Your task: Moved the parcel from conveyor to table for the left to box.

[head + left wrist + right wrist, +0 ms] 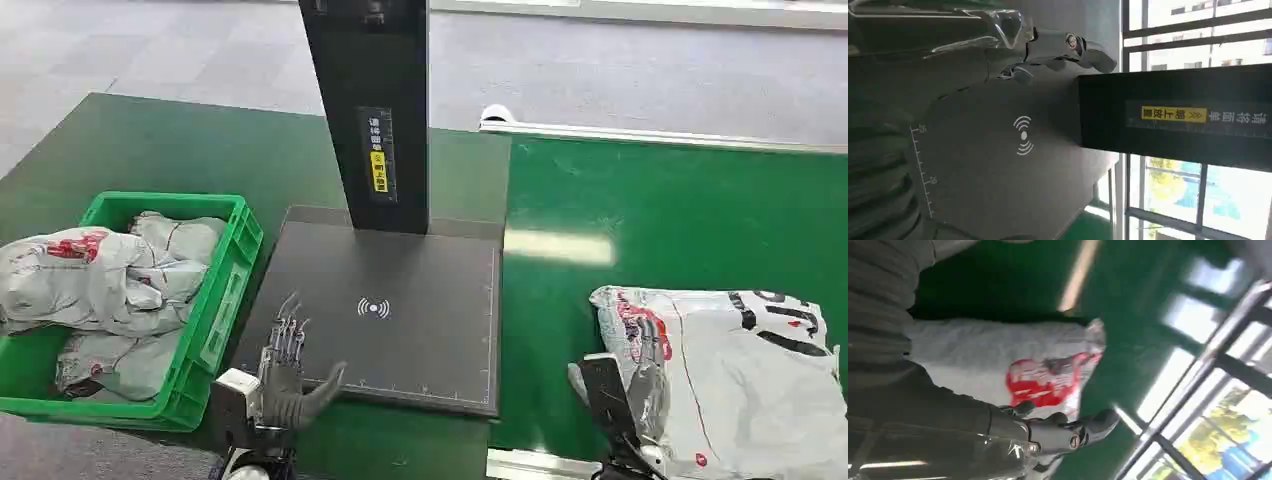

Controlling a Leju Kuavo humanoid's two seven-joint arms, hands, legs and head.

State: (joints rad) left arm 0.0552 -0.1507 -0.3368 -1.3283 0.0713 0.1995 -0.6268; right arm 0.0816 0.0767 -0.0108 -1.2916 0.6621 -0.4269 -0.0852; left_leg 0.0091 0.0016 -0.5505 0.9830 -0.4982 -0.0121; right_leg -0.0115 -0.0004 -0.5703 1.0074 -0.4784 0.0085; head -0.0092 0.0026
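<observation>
The grey parcel point(740, 380) with red and black print lies flat on the green conveyor point(680, 220) at the near right. My right hand point(640, 385) is at the parcel's left edge, fingers stretched out over its top; I cannot see the thumb's hold. In the right wrist view the right hand point(1048, 435) reaches across the parcel point(998, 355) beside its red print. My left hand point(285, 365) hovers open, fingers spread, over the near left corner of the dark scanner plate point(400, 330). In the left wrist view the left hand point(1048, 45) holds nothing above the scanner plate point(998, 175).
A green crate point(225, 290) holding several grey parcels stands on the green table point(150, 150) at the left. A black post point(370, 110) with a yellow label rises from the back of the plate. The conveyor's metal rail point(520, 465) runs along the near edge.
</observation>
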